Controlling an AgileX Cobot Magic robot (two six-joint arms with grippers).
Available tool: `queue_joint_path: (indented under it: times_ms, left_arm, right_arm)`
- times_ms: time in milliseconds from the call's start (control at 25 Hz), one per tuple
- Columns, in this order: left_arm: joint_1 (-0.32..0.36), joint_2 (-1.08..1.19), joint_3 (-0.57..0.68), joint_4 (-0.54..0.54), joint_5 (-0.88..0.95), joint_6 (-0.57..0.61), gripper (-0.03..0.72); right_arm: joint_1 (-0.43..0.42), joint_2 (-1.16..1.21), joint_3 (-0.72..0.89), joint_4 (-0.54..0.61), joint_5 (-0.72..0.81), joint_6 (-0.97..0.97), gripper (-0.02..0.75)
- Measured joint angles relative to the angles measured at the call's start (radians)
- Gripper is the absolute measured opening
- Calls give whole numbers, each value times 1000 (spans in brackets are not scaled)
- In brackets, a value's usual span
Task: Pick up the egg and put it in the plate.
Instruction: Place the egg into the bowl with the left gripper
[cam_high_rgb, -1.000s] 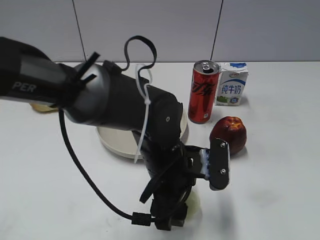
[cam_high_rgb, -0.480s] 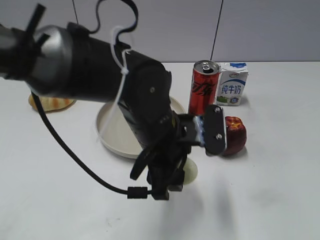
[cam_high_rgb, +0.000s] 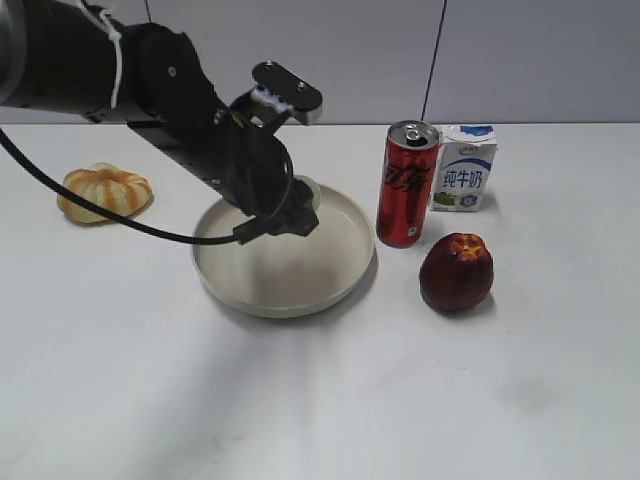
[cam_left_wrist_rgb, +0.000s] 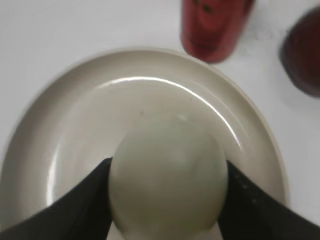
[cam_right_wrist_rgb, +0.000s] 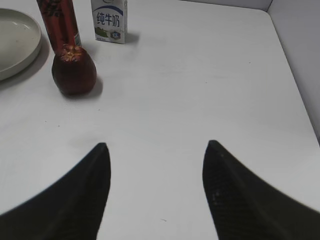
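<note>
Lifted since 1 s ago | egg clamped in left end effector | over plate

The right gripper hangs above bare white table, its two dark fingers spread wide apart with nothing between them. Ahead and to its left sits a dark red fruit; just beyond that stands a red can, with a milk carton beside it. The plate shows at the far left edge.
</note>
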Motion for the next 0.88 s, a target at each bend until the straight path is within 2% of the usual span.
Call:
queue_joint_path:
  times_ms: [160,400,440,560,600,720,880]
  left_arm:
    - [31,34,0,-63,-122,-5,430]
    - [32,104,0,-66,-117,-6,432]
    - [32,111,0,-66,-108,-6,459]
    - [32,111,0,-67,-98,-6,624]
    - [32,109,0,-70,-93,-6,648]
    - [32,86,0,-73,-74,-6,652]
    - [40,-8,0,-73,-35,-6,622]
  right_arm:
    - [0,0,0,0,0,0,447]
    - [0,0,0,0,0,0,447]
    - [0,0,0,0,0,0,447]
    - [0,0,0,0,0,0,447]
    - [0,0,0,0,0,0,447]
    - [0,0,0,0,0,0,447]
    - [0,0,0,0,0,0,447]
